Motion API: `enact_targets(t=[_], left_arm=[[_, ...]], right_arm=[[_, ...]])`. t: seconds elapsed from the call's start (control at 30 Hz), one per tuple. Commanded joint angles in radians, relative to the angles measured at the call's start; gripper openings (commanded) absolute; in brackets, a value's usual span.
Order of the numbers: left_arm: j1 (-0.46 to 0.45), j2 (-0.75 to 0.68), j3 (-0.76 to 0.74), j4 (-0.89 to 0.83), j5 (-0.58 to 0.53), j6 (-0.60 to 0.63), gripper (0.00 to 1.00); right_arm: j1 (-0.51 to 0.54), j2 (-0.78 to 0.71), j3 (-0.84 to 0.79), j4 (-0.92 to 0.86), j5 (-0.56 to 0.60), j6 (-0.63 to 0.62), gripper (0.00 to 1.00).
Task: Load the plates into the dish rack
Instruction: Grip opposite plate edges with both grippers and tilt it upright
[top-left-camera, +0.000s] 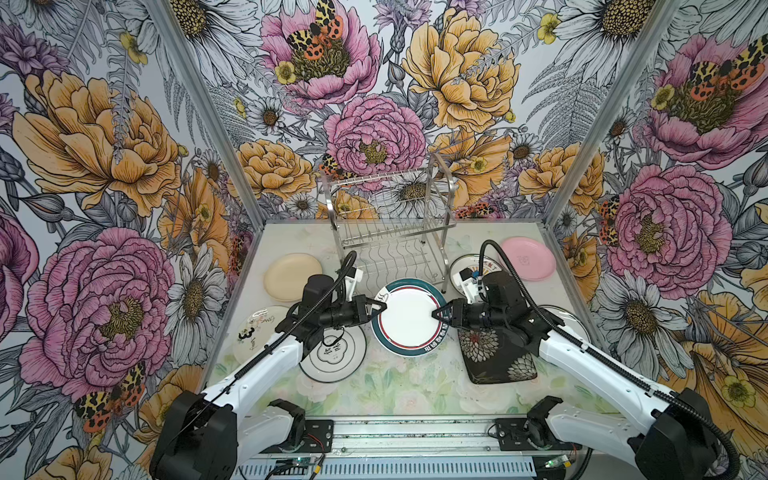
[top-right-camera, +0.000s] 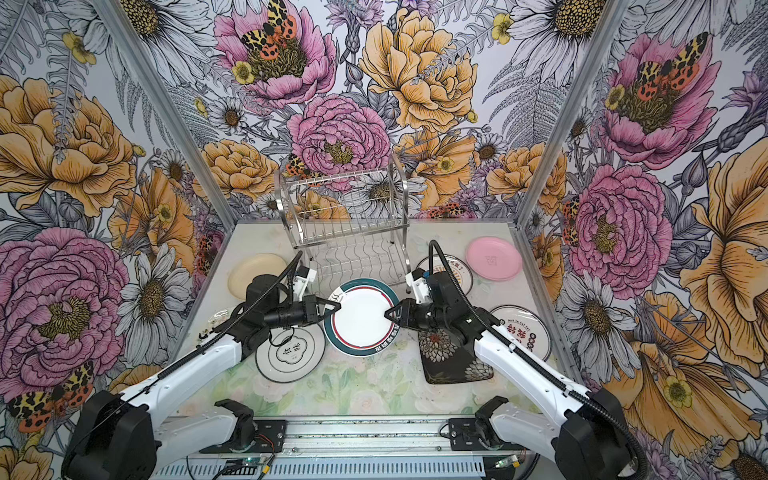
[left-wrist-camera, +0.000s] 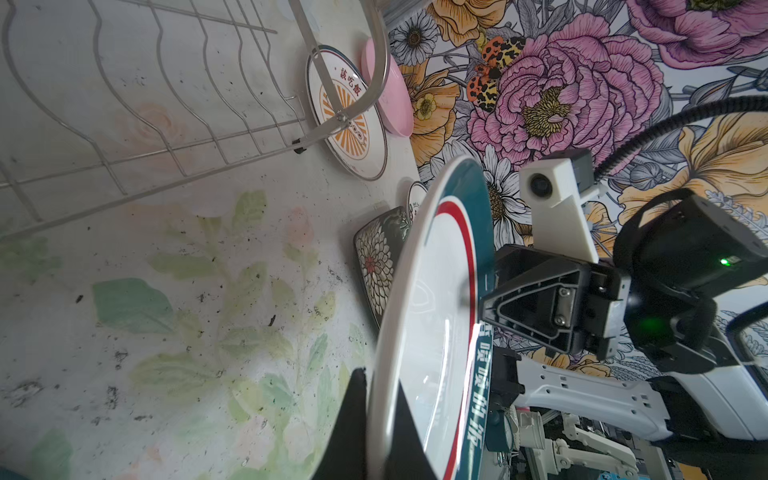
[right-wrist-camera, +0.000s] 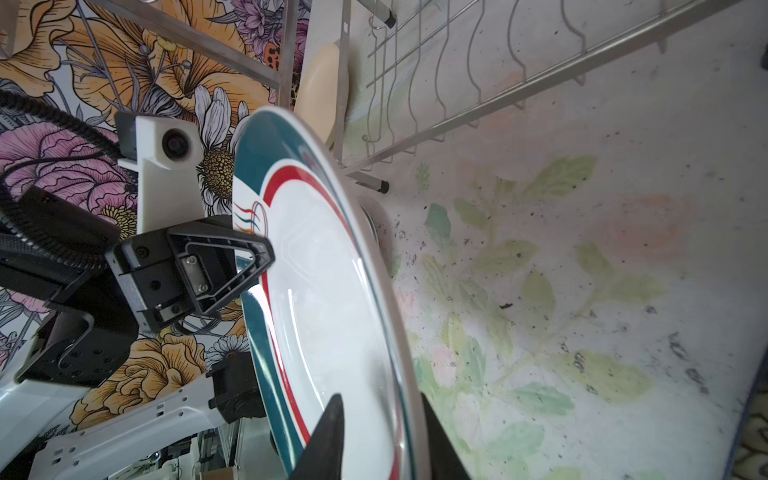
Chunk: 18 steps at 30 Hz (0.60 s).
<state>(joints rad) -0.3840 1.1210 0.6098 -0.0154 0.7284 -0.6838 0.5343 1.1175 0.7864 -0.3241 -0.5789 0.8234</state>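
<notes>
In both top views the left claw (top-left-camera: 383, 306) is pinching the teal-rim plate (top-left-camera: 409, 322) by the dish rack (top-left-camera: 390, 232). Left wrist view: only the thin edge is being held; it could slip. Right wrist view: the right claw (right-wrist-camera: 381, 409) is sitting around the other edge, tight or loose I cannot tell.

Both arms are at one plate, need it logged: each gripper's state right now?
Left gripper: shut on the teal-rimmed plate.
Right gripper: straddles the same plate's rim; open or shut cannot be told.

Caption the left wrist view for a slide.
Left gripper clamps the teal-rimmed plate; right gripper at its opposite rim, dish rack beyond.
</notes>
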Motion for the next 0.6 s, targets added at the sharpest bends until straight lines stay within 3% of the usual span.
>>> enact_targets(t=[0.0,0.13,0.33,0.5,0.53,0.57], left_arm=[[-0.010,-0.005,0.004,0.079,0.077,-0.020,0.00],[-0.012,-0.001,0.015,0.094,0.086,-0.030,0.00],[-0.010,0.009,0.027,0.100,0.097,-0.035,0.00],[0.004,0.005,0.024,0.101,0.094,-0.041,0.00],[0.010,0.000,0.022,0.098,0.091,-0.042,0.05],[0.020,-0.006,0.021,0.091,0.085,-0.040,0.16]], right_arm=[[-0.014,0.029,0.057,0.131,-0.130,-0.022,0.33],[-0.017,0.068,0.086,0.169,-0.184,-0.022,0.31],[-0.023,0.091,0.100,0.200,-0.231,-0.024,0.19],[-0.032,0.093,0.098,0.201,-0.241,-0.023,0.00],[-0.035,0.090,0.096,0.200,-0.238,-0.026,0.00],[-0.040,0.084,0.096,0.198,-0.231,-0.023,0.00]])
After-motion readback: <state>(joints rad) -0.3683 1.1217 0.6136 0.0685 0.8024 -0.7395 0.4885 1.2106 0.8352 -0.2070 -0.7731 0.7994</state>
